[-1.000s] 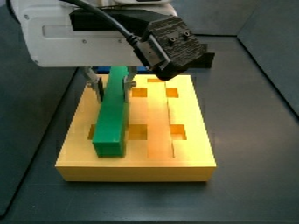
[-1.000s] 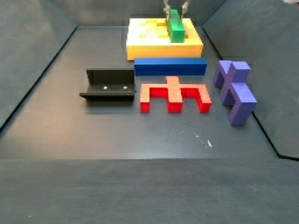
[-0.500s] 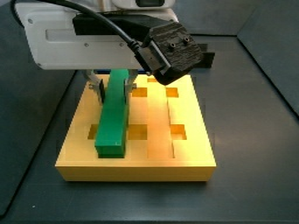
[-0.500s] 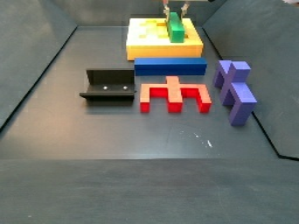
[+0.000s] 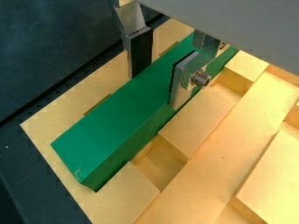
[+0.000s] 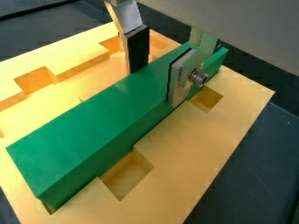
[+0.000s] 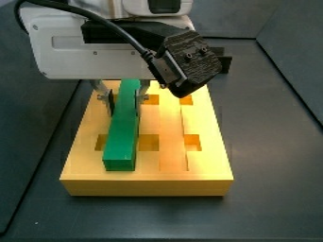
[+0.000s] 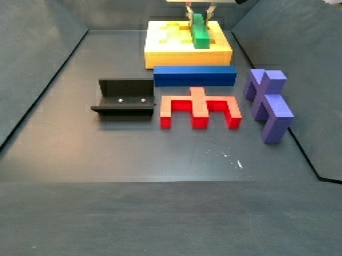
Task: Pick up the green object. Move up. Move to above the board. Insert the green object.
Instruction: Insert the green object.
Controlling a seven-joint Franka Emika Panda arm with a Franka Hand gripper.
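The green object [image 7: 123, 128] lies flat along the board's [image 7: 202, 165] left groove, over that row of square holes. It also shows in both wrist views [image 5: 128, 122] [image 6: 105, 131] and small at the back of a side view [image 8: 201, 32]. My gripper [image 7: 117, 91] hangs over the bar's far end. Its fingers straddle the bar in both wrist views [image 5: 158, 86] [image 6: 156, 84]. They are closed on its sides, and do not lift the bar. The board also shows in these views [image 5: 233, 149] [image 6: 222, 114] [image 8: 171, 50].
In front of the board lies a blue block [image 8: 195, 77], then a red notched block [image 8: 201, 108]. One purple piece stands at the right. The fixture [image 8: 123, 97] stands at the left. Dark walls ring the floor.
The gripper and wrist have moved down slightly. The green object has moved down slightly with them.
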